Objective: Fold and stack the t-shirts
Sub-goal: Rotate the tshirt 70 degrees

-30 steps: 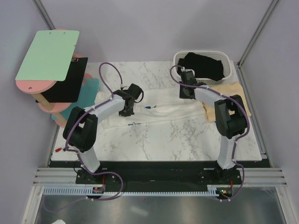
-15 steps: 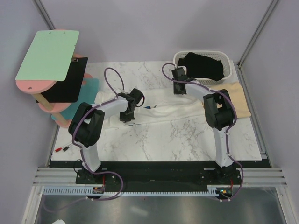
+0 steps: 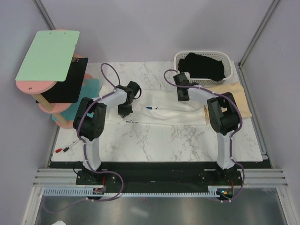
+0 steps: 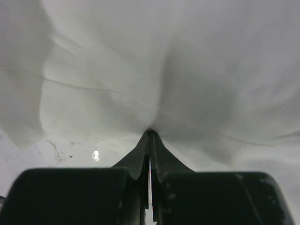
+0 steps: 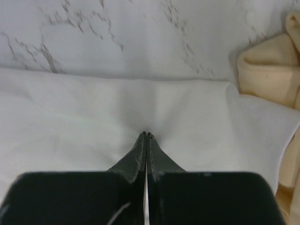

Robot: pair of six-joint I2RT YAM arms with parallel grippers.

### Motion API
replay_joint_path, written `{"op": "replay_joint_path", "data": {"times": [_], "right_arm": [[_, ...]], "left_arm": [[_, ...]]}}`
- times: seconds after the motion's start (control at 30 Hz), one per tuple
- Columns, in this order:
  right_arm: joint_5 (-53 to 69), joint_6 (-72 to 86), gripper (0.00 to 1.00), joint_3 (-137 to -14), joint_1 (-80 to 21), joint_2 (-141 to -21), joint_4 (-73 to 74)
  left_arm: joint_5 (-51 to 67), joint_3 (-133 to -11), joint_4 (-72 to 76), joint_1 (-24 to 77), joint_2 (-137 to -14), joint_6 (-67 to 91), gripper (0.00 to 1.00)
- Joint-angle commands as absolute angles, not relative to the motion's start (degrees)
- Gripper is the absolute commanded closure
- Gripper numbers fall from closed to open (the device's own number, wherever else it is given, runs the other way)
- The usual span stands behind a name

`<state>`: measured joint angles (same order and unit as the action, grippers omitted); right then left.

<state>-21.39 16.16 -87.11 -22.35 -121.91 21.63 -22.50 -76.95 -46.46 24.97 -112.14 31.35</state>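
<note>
Since a second earlier both elbows had drawn inward toward the middle of the top view, and the left gripper had shifted slightly up-frame along the cloth. The marble table carried the white t-shirt, which lay as a long crumpled band across the centre of the frame. Each wrist view showed fingers pressed together with white fabric puckering into the tips. The left gripper pinched the shirt near the band's left end, and the right gripper pinched its upper edge right of centre. Of the shirt's print only a small blue speck and a dark bit at the lower edge showed (the rest was folded out of sight).

The tan t-shirt lay at the right edge, touching the white one, and the right arm partly covered it. In the upper right stood the white basket, with the black t-shirt bunched inside it. At lower left a marker lay on the table edge.
</note>
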Motion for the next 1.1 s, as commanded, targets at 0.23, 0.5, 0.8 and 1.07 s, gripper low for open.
{"op": "replay_joint_path", "data": {"times": [0.23,0.5,0.8,1.07], "right_arm": [[-13.1,15.9,1.0,-70.8,-27.7,-108.2,37.2],[3.8,18.3,1.0,-65.0,-34.3,-103.6,36.1],[10.9,16.8,1.0,-71.6,-36.6,-102.8,30.8],[4.5,17.3,1.0,-87.7,-34.8,-106.5,28.1]], "left_arm": [[-25.7,-105.6,-52.6,23.0,-132.9,23.2,0.98],[-19.3,-128.6,-57.8,19.8,-146.2,20.4,0.98],[-12.4,-121.2,-49.6,20.6,-132.0,18.4,0.98],[-1.6,-94.2,-38.6,25.1,-107.2,24.3,0.98]]}}
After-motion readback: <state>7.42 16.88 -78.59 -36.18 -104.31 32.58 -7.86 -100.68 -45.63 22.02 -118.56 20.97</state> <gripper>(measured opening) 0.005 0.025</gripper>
